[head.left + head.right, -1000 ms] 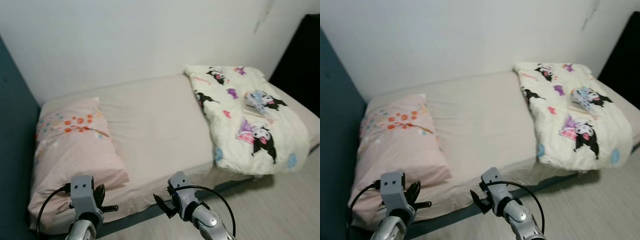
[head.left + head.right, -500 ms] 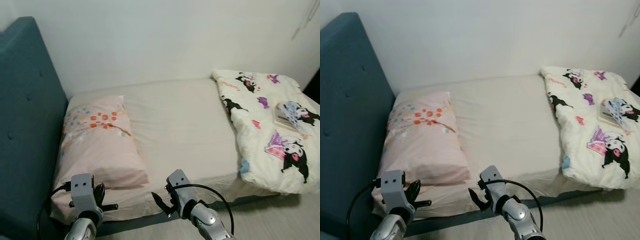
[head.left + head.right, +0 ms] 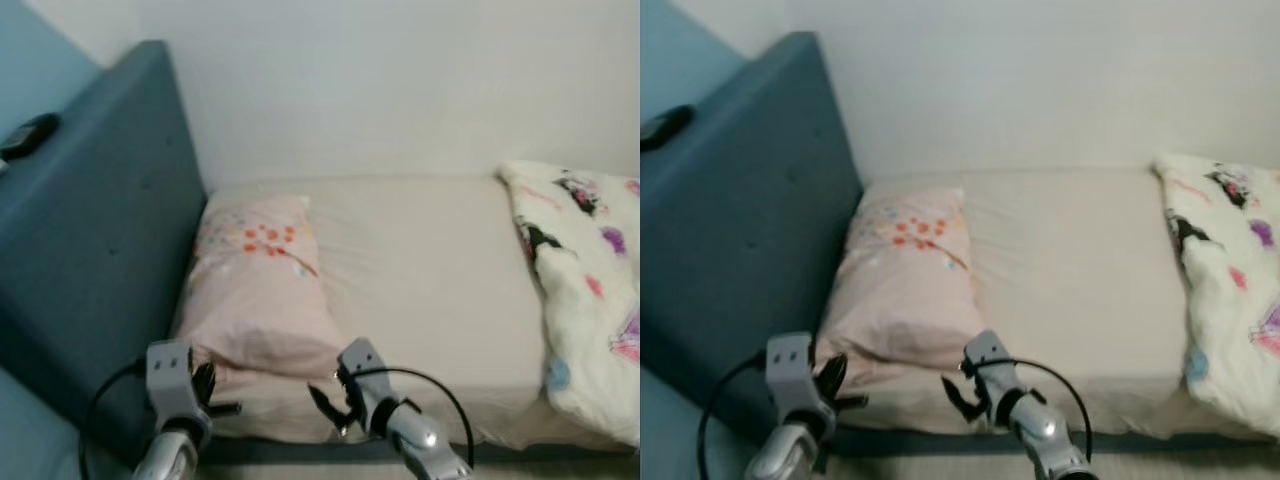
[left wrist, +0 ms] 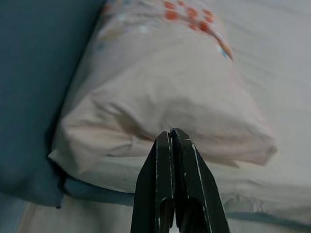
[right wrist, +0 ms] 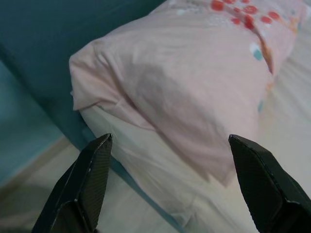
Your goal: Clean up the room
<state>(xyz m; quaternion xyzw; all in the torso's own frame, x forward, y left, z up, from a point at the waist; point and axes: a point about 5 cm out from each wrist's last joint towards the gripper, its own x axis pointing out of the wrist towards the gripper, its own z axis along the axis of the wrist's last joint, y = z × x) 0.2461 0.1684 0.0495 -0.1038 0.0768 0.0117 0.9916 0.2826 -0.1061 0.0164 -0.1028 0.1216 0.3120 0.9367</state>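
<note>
Left end effector (image 4: 171, 138) has its fingers pressed together on nothing; right end effector (image 5: 167, 182) is spread wide and empty, probably pre-opened for a grab. Both hover off the bed (image 3: 430, 270) edge, aimed at the pink pillow (image 3: 262, 285) just ahead by the blue headboard (image 3: 110, 240). The cartoon-print quilt (image 3: 590, 290) lies bunched well off to the right end effector's right, likely the tidying job.

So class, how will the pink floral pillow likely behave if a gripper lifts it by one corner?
The pink floral pillow looks soft and puffy, so it would probably sag and fold. Its cover wrinkles loosely, so the fabric may pull away first. It seems light for its size.
</note>
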